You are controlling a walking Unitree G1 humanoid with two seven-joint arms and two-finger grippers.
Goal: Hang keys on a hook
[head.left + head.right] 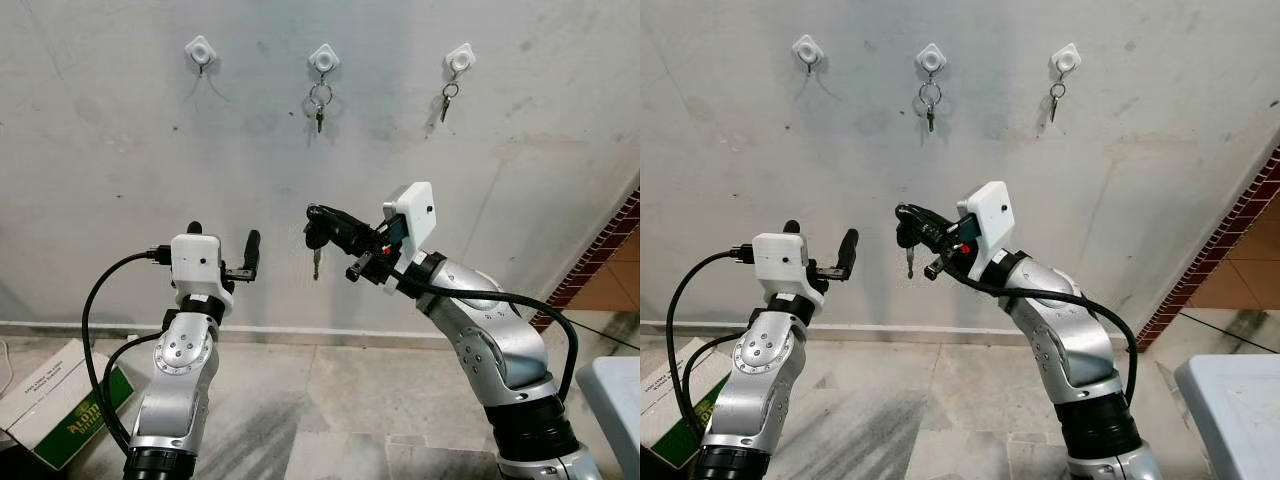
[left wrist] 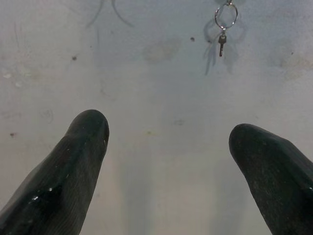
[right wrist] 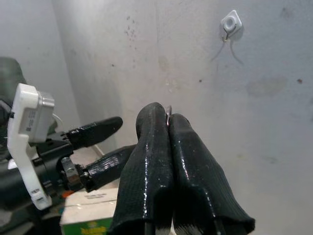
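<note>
While the right gripper [image 1: 318, 226] is raised in front of the grey wall [image 1: 120, 170], its two black fingers are pressed tight together on the ring of a set of keys [image 1: 316, 262]. One key hangs straight down from the fingertips, its long axis upright and its tip pointing at the floor, clear of the wall and of the other arm. From the right wrist, a sliver of the metal ring [image 3: 168, 110] peeks out between the closed fingers [image 3: 146, 161].

Three white hooks sit in a row high on the wall. The left hook [image 1: 200, 50] is bare. The middle hook [image 1: 323, 60] carries a ring with a key [image 1: 320, 105] hanging down, and the right hook [image 1: 459, 62] carries another small key set [image 1: 448, 100], also hanging upright. The held keys are well below the row, lower than the middle hook and slightly to its left.

Beside it, the left gripper [image 1: 222, 246] is lifted to about the same height, near the right gripper but not touching it. Its fingers [image 2: 73, 166] are spread wide apart with nothing between them, pointing at the wall.

Down in the lower left corner, a cardboard box [image 1: 55, 400] with green print lies on the tiled floor [image 1: 330, 400].
</note>
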